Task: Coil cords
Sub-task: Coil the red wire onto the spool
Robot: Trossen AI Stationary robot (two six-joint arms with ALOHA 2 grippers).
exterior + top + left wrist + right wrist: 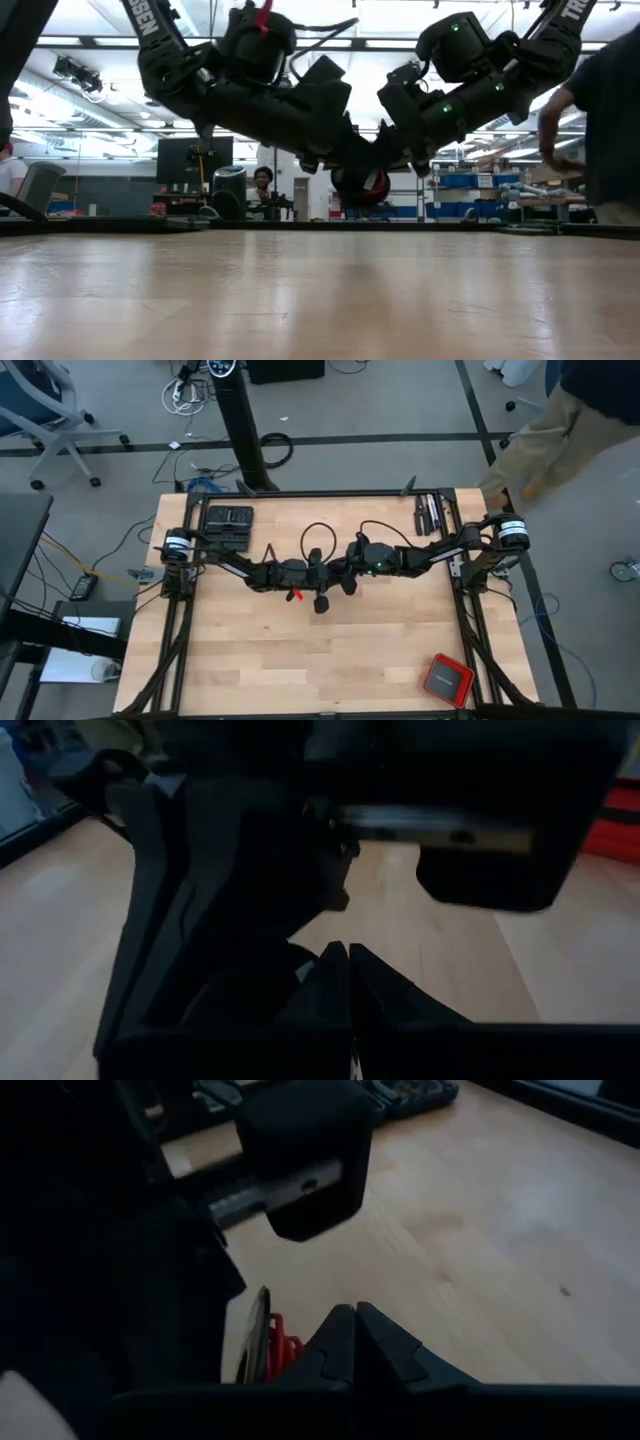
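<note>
Pincers pressed together, left pincer [348,982] and right pincer [354,1342] crossed mid-worktop [250,660], red piece on the left arm.

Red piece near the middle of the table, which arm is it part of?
The left. The red piece sits on the left arm, near its tool. Both tools are shut and hold nothing.

Pale wood-grain table [250,660] framed in black. Black arms throughout, with white bands at the shoulders. Tiny red part of the left arm just at 7 o'clock of centre. Red square box [447,680] with dark top at 4 o'clock. Black tool case [228,525] at 10 o'clock.
</note>
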